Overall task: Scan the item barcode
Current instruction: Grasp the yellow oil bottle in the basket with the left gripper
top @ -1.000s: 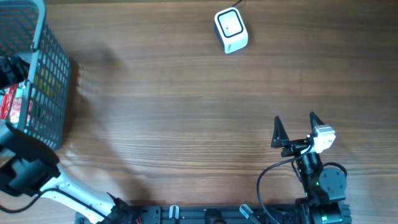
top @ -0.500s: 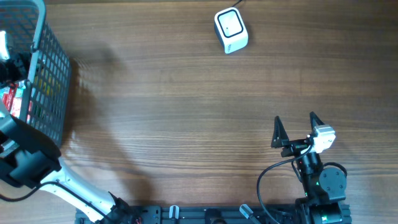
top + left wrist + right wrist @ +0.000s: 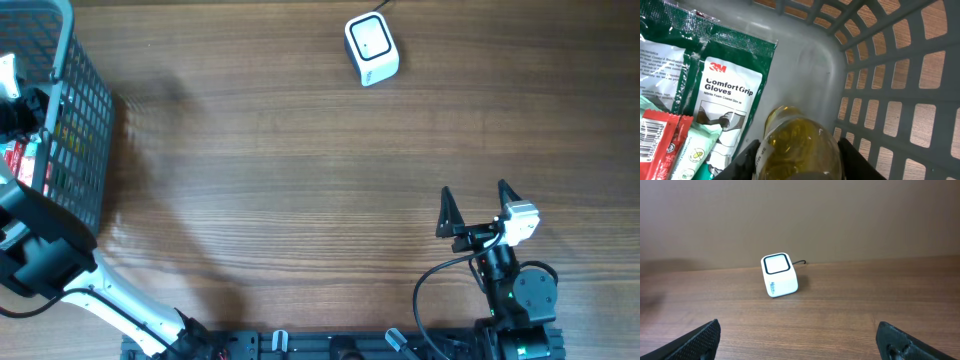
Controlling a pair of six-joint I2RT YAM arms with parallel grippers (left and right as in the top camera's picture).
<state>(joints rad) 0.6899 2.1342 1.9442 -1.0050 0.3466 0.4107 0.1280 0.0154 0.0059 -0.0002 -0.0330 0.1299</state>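
Yellow bottle (image 3: 795, 132) visible wrist-only, left gripper (image 3: 798, 153) flanking it, clamp unclear; right gripper (image 3: 474, 191) apart.

**Overhead view:** bench (image 3: 300, 170), mid-brown with fine horizontal wood grain. Basket (image 3: 85, 120), upper left, grey open lattice. Scanner (image 3: 371, 48), top centre, white with a black-framed pale window. Right pincer (image 3: 474, 190), lower right, black.

**Left wrist view:** glove packet (image 3: 725, 90), left, dark green with a white label, red logo and black lettering. Red packet (image 3: 657, 145), lower left, with a white barcode panel. Bottle (image 3: 797, 145), bottom centre, translucent yellow-gold.
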